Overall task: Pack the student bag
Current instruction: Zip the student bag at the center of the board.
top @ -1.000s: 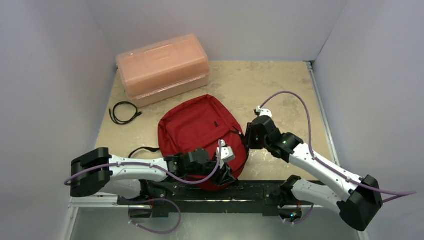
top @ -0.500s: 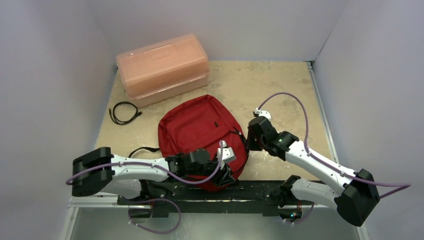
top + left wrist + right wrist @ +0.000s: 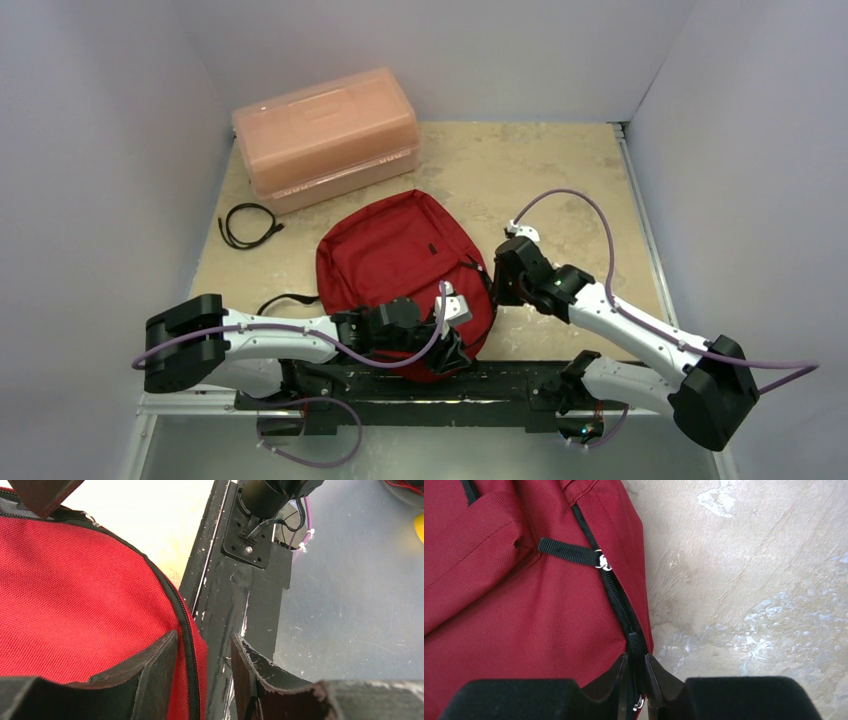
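– Well, nearer the zipper pull (image 3: 636, 645): left gripper (image 3: 202, 677) or right gripper (image 3: 636, 682)?
– Right, clamped on it; zip track (image 3: 616, 597) running straight ahead of that gripper, then bending left.
– And the student bag (image 3: 400, 255)?
– Flat on the desk (image 3: 560, 170), leftward of it. Left gripper spread apart, straddling the near rim.

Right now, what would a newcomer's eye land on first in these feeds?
The dark red student bag dominates, lying mid-table toward the near edge. The right claw is pinched on a black zipper pull at the bag's right edge, while the left claw sits open astride the bag's near zippered rim. Behind, a translucent orange-pink box stands at the far left.
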{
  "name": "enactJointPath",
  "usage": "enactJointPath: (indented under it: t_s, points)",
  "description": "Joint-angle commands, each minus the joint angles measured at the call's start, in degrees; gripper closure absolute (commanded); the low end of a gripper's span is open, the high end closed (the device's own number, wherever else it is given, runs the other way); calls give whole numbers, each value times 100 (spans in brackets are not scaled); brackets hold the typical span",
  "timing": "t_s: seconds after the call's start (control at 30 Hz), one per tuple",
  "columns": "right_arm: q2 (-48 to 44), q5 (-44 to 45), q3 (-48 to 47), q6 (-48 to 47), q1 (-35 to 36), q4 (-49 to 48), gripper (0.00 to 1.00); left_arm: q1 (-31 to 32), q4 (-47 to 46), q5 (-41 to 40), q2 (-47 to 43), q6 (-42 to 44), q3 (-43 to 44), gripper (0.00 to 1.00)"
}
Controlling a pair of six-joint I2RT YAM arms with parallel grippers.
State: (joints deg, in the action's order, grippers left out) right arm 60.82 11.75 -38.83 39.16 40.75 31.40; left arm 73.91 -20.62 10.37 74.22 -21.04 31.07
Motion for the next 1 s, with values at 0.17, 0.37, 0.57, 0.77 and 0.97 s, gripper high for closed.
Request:
enactJointPath:
  t_s: [0.17, 0.37, 0.57, 0.77, 0.97]
  points:
    - [47, -63, 123, 173, 134, -77, 76, 36, -381, 194, 49, -93, 145, 58]
    - [64, 235, 117, 317, 222, -4, 85, 36, -381, 196, 49, -100, 146, 58]
    - [-131, 737, 53, 577, 231, 223, 100, 36, -346, 190, 53, -119, 153, 58]
    - [-444, 1256, -203, 979, 224, 568, 100, 39, -268, 238, 36, -155, 136, 67]
    - [-1143, 655, 295, 912, 231, -1367, 100, 41, -198, 398, 93, -120, 196, 84]
